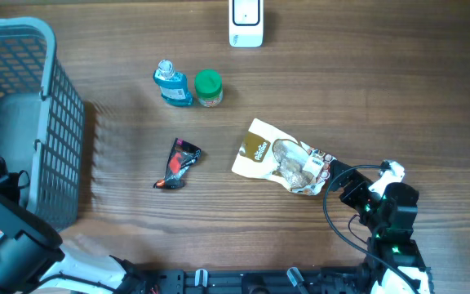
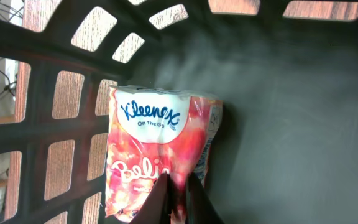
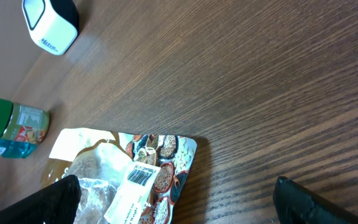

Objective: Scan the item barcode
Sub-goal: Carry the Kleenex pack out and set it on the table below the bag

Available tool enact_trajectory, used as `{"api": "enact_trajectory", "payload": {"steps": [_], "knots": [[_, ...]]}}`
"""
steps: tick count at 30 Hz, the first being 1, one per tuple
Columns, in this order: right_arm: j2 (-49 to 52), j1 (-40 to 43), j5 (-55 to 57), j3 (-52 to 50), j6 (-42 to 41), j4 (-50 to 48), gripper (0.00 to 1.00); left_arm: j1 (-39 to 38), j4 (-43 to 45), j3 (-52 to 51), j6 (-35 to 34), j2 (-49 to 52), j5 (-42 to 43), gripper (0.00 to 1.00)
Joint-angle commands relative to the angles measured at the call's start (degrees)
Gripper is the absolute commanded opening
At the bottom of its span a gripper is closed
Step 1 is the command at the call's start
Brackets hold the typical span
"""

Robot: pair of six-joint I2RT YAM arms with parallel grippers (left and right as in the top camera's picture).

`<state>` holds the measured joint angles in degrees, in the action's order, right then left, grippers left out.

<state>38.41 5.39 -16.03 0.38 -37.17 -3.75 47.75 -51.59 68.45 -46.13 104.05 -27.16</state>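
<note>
Overhead, you can't see the left gripper's load, because the grey basket at the table's left edge and the arm hide it. Wrist view: inside the basket, jaws clenched on the lower edge of a Kleenex tissue pack — its bottom is cut off. Right gripper hangs spread wide at a snack pouch near the middle of the table. Wood-grain table; white scanner at the far edge.
</note>
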Motion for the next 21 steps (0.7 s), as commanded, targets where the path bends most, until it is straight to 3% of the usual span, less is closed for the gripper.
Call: {"api": "enact_trajectory", "payload": {"steps": [1, 4, 8, 12, 18, 21], "knots": [[0.0, -0.1, 0.6, -0.1, 1.2, 0.1, 1.00, -0.7, -1.5, 4.9, 6.1, 0.6, 2.7, 0.04], [0.0, -0.1, 0.6, -0.1, 1.2, 0.2, 1.00, -2.3, -5.1, 12.5, 6.8, 0.6, 7.6, 0.04], [0.0, -0.1, 0.6, -0.1, 1.1, 0.3, 1.00, -3.7, -10.5, 23.6, 9.6, 0.5, 23.5, 0.04], [0.0, -0.1, 0.6, -0.1, 1.1, 0.4, 1.00, -6.3, -17.2, 32.7, 12.0, -1.5, 31.6, 0.04], [0.0, -0.1, 0.6, -0.1, 0.9, 0.4, 1.00, -12.2, -21.0, 42.3, 13.2, -14.1, 48.0, 0.04], [0.0, -0.1, 0.5, -0.1, 0.9, 0.4, 1.00, -17.4, -20.5, 44.2, 13.1, -23.4, 47.5, 0.04]]}}
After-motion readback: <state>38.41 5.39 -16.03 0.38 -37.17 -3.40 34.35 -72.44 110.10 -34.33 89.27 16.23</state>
